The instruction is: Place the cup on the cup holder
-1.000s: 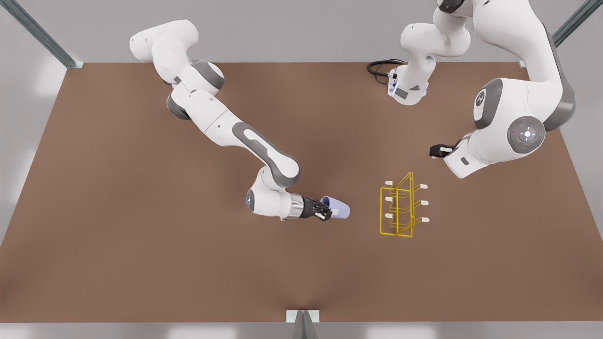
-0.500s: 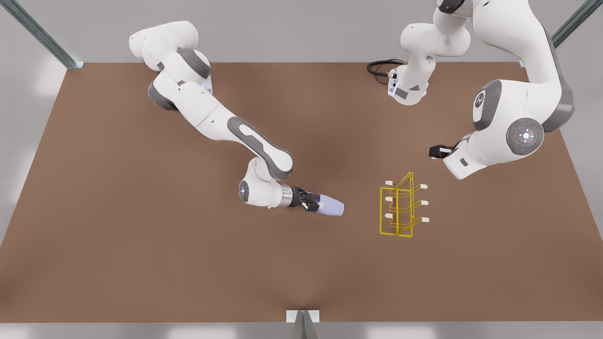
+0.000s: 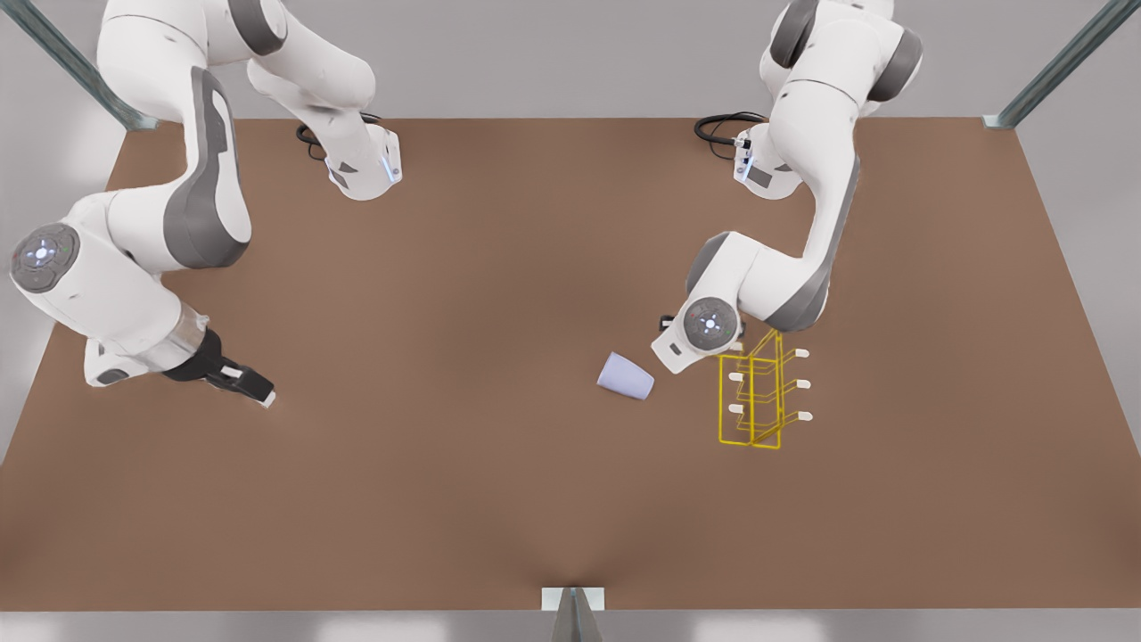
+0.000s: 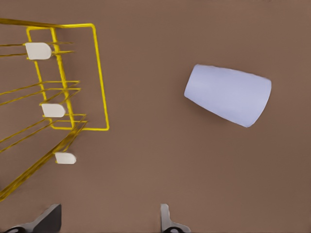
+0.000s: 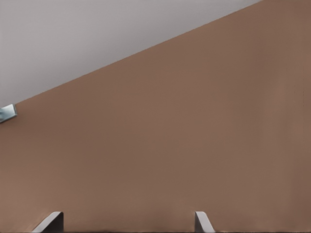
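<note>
The cup (image 3: 625, 375) lies on its side on the brown bench (image 3: 499, 499), a little right of the centre of the front view, with no claw touching it. Its narrow end points toward the cup holder (image 3: 756, 392), which stands upright just to its right in that view, apart from it, with white-tipped pegs sticking out to either side.

In the left wrist view the cup (image 4: 228, 95) sits in the upper right of the frame and the cup holder (image 4: 63, 82) fills the upper left, bare bench between them. The left claw (image 4: 109, 221) shows at the lower edge of that frame with its two fingertips set wide apart and nothing between them. In the front view this arm's wrist hangs above the gap between the cup and the top of the cup holder.

The right claw (image 3: 250, 384) is at the far left of the front view, high over the bench and well apart from both things, waiting. In the right wrist view the right claw (image 5: 129, 222) has its fingertips spread wide at the bottom edge, holding nothing, with plain bench (image 5: 194, 145) beyond.
</note>
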### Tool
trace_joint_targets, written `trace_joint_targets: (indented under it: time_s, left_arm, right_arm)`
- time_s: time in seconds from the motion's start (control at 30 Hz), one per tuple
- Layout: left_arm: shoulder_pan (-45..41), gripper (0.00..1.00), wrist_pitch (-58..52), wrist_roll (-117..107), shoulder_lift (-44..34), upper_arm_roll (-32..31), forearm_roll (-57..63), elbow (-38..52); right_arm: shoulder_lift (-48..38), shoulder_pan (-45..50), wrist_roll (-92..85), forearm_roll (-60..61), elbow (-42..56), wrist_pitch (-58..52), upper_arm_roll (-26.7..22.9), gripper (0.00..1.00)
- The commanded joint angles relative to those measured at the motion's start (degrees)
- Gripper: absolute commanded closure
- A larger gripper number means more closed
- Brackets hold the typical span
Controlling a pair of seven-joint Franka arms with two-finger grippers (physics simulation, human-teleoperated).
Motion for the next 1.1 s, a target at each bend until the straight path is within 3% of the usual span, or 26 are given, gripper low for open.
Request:
trace_joint_targets:
  time_s: [0.0, 0.03, 0.07, 0.1, 0.23, 0.43, 0.63, 0.67, 1.07]
  left_arm:
    - [0.0, 0.0, 29.6, -68.9, -0.5, -1.6, -0.2, -5.7]
    - [0.3, 0.0, 36.1, -68.9, 0.1, -1.6, -0.3, -5.9]
    - [0.2, 0.0, 38.9, -68.9, 0.5, -1.6, -0.6, -7.2]
    - [-0.2, 0.0, 45.2, -70.0, 2.4, -1.8, -1.9, -8.6]
    - [0.4, 0.0, 37.8, -99.9, 3.5, -1.9, -6.6, -10.1]
    - [0.2, 0.0, 38.9, -111.6, 4.8, -1.9, -11.7, -9.7]
    - [-0.3, 0.0, 39.4, -97.7, 8.7, -2.0, -9.6, -8.3]
    - [-0.4, 0.0, 38.6, -97.3, 11.1, -2.0, -9.6, -4.5]
    - [-0.2, 0.0, 35.1, -69.2, 11.6, -3.0, -9.5, -5.2]
  right_arm:
    - [-7.0, 8.2, -28.7, 2.0, -9.0, -7.9, -12.1, 0.0]
    - [-8.7, 7.7, -30.5, 1.9, -12.6, -5.3, -12.4, 0.0]
    - [-6.4, 7.3, -31.7, 0.1, -8.1, -9.5, -11.1, 0.0]
    - [-3.7, 0.6, -32.0, -2.6, -5.5, -10.6, -3.2, 0.0]
    - [-2.9, 0.7, -31.5, -2.9, -4.2, -10.1, -2.6, 0.0]
    - [-1.3, 0.7, -31.7, -1.8, -3.8, -9.8, -2.6, 0.0]
    - [-1.1, 1.1, -31.5, -1.9, -3.8, -8.2, -2.6, 0.0]
    - [-1.1, 1.1, -31.5, -1.9, -3.9, -8.2, -2.6, 0.0]
    - [-1.1, 1.0, -30.8, -1.9, -4.0, -8.3, -2.6, 0.0]
